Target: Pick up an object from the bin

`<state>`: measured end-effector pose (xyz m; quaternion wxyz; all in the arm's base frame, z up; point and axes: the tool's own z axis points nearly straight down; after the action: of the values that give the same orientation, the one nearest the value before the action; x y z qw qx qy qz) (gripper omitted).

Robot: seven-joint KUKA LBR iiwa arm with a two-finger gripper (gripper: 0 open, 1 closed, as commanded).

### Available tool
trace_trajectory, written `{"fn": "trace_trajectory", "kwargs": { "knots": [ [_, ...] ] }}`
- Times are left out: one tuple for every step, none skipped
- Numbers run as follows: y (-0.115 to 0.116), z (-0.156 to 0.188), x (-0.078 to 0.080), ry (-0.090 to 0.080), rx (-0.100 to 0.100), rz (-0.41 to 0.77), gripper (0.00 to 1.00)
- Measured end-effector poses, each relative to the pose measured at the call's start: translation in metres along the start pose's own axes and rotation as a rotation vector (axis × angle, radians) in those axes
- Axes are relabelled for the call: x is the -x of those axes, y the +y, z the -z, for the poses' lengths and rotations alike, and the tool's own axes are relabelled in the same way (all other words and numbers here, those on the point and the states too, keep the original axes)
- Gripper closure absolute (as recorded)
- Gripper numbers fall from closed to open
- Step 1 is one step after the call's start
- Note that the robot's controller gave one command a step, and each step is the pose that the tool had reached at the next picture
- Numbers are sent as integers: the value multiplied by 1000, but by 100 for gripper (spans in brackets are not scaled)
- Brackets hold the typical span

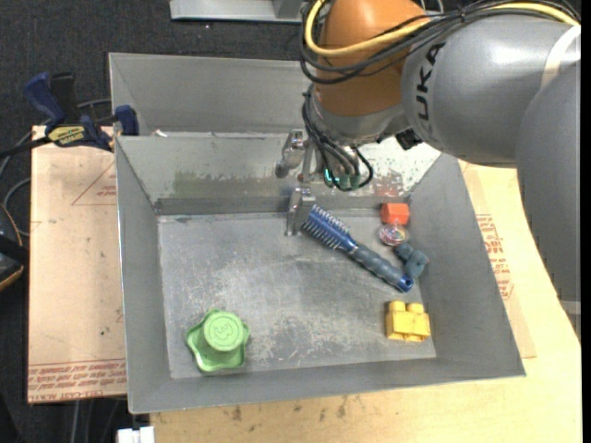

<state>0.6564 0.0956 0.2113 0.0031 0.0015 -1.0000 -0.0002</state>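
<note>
Blue brush, bristle end just beside the half-hidden gripper.

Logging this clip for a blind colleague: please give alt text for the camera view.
The gripper hangs low in the grey bin, beside the bristle end of a blue brush. A red block, a yellow brick and a green cap lie apart from it.
</note>
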Motion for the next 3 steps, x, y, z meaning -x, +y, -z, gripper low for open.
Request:
{"fn": "trace_trajectory", "kwargs": {
  "knots": [
    [-74, -61, -31, 1, -3, -38, 0],
    [-130, -114, -5, -6, 0, -341, 0],
    [-117, -136, -8, -13, 5, -661, 0]
  ]
}}
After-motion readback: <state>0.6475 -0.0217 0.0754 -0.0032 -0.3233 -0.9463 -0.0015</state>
